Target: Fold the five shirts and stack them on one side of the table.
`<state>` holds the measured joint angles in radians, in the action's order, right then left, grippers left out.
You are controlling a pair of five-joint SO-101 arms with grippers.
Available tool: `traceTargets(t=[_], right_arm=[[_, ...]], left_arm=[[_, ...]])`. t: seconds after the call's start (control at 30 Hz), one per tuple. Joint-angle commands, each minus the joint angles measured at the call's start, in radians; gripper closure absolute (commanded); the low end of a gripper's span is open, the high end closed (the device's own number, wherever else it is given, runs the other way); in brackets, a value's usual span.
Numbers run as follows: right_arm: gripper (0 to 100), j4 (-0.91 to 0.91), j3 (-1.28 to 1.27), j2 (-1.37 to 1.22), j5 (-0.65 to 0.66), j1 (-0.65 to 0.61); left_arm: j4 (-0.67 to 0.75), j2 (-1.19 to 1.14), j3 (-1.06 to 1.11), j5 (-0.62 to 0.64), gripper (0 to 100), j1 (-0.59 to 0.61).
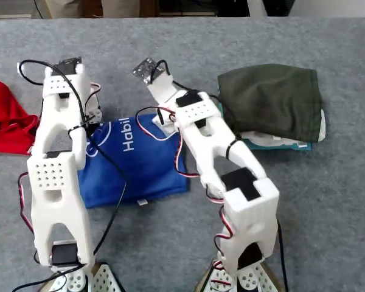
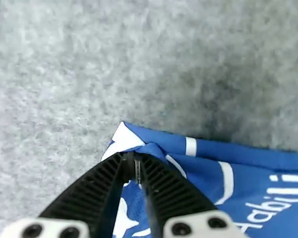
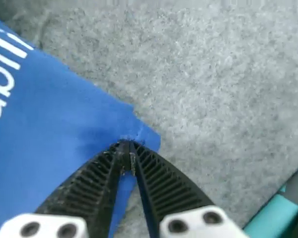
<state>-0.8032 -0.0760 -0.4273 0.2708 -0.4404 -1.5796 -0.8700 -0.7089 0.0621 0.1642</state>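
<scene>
blue shirt | wrist views: left end effector, right end effector clamp corners

The table is grey and felt-like — beyond its far edge, a dark strip of room.

Grey felt-covered table. Blue shirt lies flat in the middle. Red shirt crumpled at the left edge. Folded pile on the right: teal shirt underneath, dark green shirt on top.
</scene>
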Motion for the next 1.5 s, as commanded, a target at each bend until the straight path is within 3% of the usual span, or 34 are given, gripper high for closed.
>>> traceTargets(t=[0.0,0.2,0.4,0.53,0.73,0.77,0.9,1.2,1.47], right_arm=[[99.6,0.009,0.085,-0.008,-0.005,0.024],[99.6,0.008,0.205,-0.056,-0.002,0.056],[99.7,-0.064,0.286,-0.108,-0.005,0.050],[99.7,-0.316,0.455,-0.107,-0.005,0.053],[99.6,-0.957,0.803,-0.107,0.002,0.027],[99.7,-0.991,0.829,-0.107,-0.008,0.018],[99.7,-0.985,0.659,0.031,-0.020,0.013],[99.6,-0.924,-0.064,0.527,-0.046,-0.140],[99.1,-0.569,-0.386,0.628,-0.506,-0.255]], left_arm=[[0.015,-0.047,-0.083,0.055,98,0.077],[-0.068,-0.101,-0.310,0.058,98,0.196],[-0.167,-0.120,-0.457,0.058,98,0.203],[-0.178,-0.105,-0.480,0.058,98,0.201],[-0.180,-0.008,-0.470,-0.040,98,0.213],[-0.180,0.021,-0.470,-0.061,98,0.213],[-0.183,0.191,-0.377,-0.158,98,0.213],[-0.178,0.673,0.130,-0.307,98,0.212],[-0.169,0.874,0.488,-0.310,98,0.213]])
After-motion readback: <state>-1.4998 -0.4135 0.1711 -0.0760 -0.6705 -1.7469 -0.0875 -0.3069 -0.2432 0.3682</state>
